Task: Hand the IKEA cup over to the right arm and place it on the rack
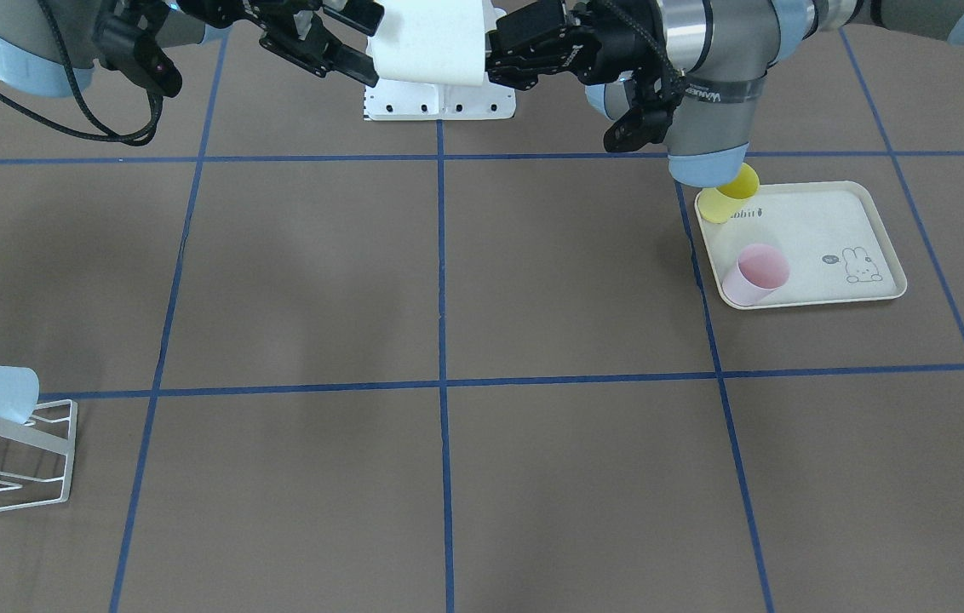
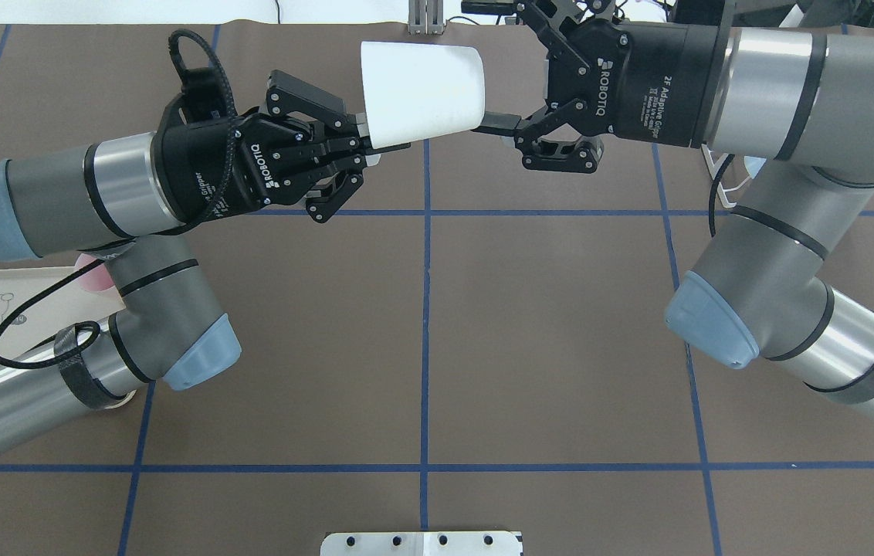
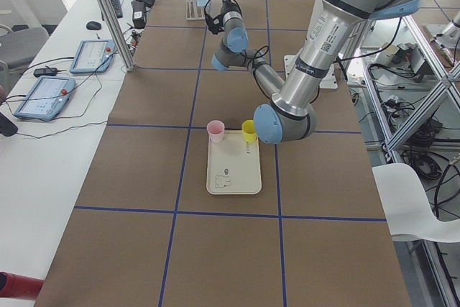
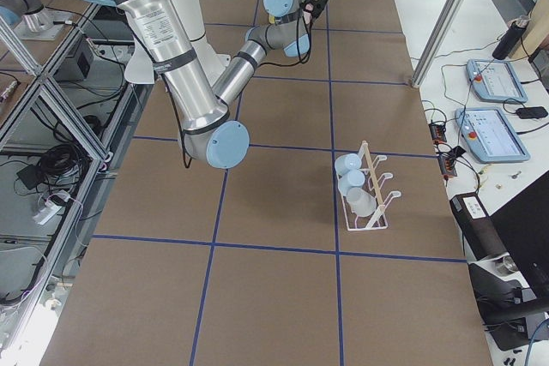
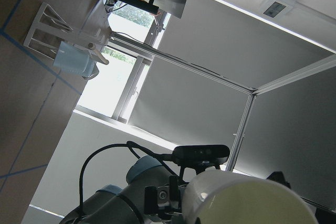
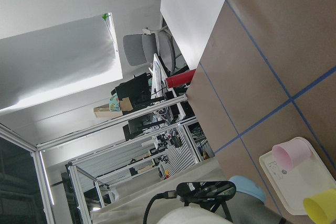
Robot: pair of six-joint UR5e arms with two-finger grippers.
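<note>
Handover approx half done. White cup (image 2: 421, 93) is mid-air, left gripper (image 2: 366, 147) clamped on its wide end. Right gripper (image 1: 375, 47) has 2 fingers apart around the narrow end, no grip yet. Left to do: grab, release, carry to rack (image 1: 39, 460), hang.

A robotics laboratory: teach pendants (image 3: 44, 96) lay on a side bench (image 3: 43, 149), while aluminium framing (image 3: 106, 16) and loose cables (image 4: 51, 160) flanked a table (image 1: 584, 477) gridded in blue tape (image 1: 441, 281).
</note>
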